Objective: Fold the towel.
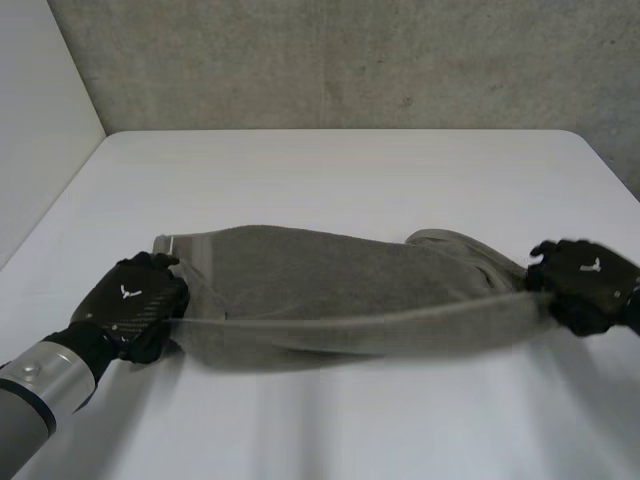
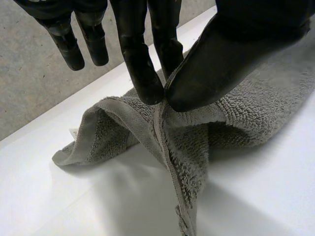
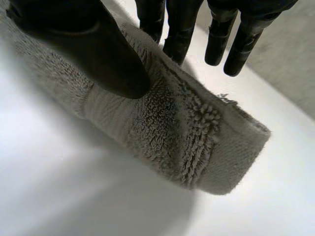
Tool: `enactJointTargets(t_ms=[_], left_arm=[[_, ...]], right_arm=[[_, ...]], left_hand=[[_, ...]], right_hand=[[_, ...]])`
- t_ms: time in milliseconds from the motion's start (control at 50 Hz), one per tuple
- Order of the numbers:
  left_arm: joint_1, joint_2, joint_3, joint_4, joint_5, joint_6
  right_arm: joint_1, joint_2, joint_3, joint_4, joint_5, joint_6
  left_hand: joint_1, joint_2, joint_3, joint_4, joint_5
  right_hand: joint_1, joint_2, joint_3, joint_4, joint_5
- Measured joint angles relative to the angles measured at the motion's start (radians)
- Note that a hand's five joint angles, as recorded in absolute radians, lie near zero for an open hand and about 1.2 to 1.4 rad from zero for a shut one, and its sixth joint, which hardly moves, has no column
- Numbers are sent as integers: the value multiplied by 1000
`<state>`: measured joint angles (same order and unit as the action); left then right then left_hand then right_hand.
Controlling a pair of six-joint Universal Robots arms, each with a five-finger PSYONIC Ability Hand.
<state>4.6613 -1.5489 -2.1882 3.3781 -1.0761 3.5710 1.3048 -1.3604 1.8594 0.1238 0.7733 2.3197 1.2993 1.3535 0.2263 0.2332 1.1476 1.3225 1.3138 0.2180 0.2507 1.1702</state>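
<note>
A grey terry towel lies stretched across the white table, its front edge lifted taut between my two hands. At the towel's left end my left hand holds a corner. In the left wrist view its thumb and a fingertip pinch the hemmed edge of the towel, which hangs in a fold below. My right hand grips the towel's right end. In the right wrist view its thumb presses the towel against the fingers behind it.
A grey concrete wall stands behind the table's far edge. Bare tabletop lies in front of the towel and beyond it. The table's left edge runs near my left arm.
</note>
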Motion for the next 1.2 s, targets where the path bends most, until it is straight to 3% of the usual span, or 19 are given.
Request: enactJointTargets(t_ms=[140,300,420,540,660,960,1060,1200], left_arm=[[-4,1,24,0,-1,-16],[-21,-56,87,2,-6,-75],[-48,-154,128,0,-13,-94],[-50,-191,137,-1,-14,-93],[-41,-193,134,-1,-15,-90],[-26,-204,125,11,-20,-87],[-30,-223,132,14,-46,-86],[-43,-250,137,13,-77,-85]], right_arm=[[58,17,-103,0,76,91],[171,143,-129,-13,197,68],[199,191,-113,-66,230,35],[196,194,-105,-95,234,30],[191,183,-93,-94,234,30],[137,112,-37,-71,215,26],[127,102,-36,-43,201,24],[123,100,-39,-10,172,22]], left_hand=[[0,0,0,0,0],[0,0,0,0,0],[0,1,0,0,0],[0,1,0,0,0],[0,1,0,0,0],[-4,-3,0,0,-3],[-219,-267,0,0,-239],[-261,-297,0,0,-281]], right_hand=[[0,0,0,0,0],[1,4,0,0,-7],[-228,-216,0,0,-250],[-214,-213,0,0,-237],[7,16,0,0,-4],[7,16,0,0,-4],[7,16,0,0,-4],[7,16,0,0,-4]])
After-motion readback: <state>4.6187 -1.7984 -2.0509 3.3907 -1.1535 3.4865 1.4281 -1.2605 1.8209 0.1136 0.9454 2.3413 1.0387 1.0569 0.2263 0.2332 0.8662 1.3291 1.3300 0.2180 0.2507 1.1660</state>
